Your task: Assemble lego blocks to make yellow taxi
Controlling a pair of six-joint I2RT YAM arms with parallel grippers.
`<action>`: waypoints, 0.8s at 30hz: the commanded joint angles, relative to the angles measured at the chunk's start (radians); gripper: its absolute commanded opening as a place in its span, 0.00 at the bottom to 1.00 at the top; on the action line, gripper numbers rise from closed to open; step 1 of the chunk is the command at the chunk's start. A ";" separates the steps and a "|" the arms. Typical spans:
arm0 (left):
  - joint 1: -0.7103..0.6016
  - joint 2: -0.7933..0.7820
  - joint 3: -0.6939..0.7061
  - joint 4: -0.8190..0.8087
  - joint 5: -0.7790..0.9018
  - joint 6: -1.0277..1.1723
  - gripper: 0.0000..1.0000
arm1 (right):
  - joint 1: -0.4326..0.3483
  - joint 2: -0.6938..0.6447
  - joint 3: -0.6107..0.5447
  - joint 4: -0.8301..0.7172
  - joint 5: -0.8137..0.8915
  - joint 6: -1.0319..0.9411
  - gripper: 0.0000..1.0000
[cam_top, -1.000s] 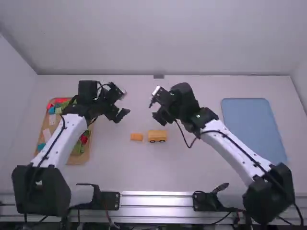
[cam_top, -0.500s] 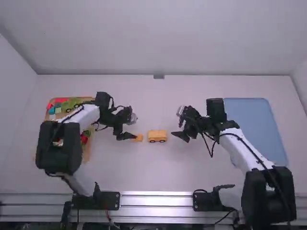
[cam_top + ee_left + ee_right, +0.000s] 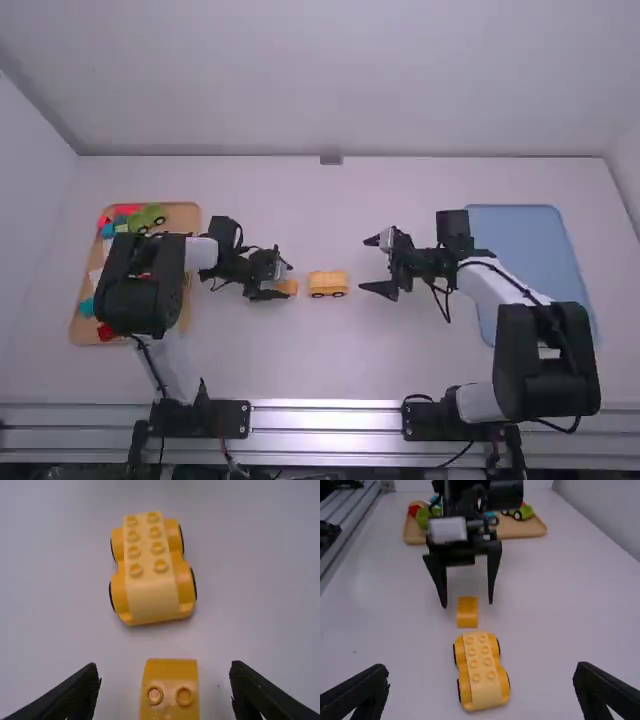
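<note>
So the left gripper is straddling the small yellow block, jaws parted, near the wheeled base, the right gripper gaping beyond; pickup's apparently looming, wanting a centred squeeze.

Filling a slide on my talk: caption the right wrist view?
The left gripper, open around a small yellow block, beyond the studded, wheeled yellow car base.
</note>
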 commanded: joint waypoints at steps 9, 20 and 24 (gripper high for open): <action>0.123 0.053 -0.131 0.192 0.143 -0.127 0.73 | 0.027 0.006 -0.008 0.019 -0.046 0.016 0.99; 0.093 0.147 -0.056 0.173 0.136 -0.126 0.66 | 0.027 0.006 -0.008 0.041 -0.089 0.017 0.99; 0.093 0.153 -0.062 0.169 0.138 -0.087 0.33 | 0.027 0.006 -0.008 0.041 -0.088 0.017 0.99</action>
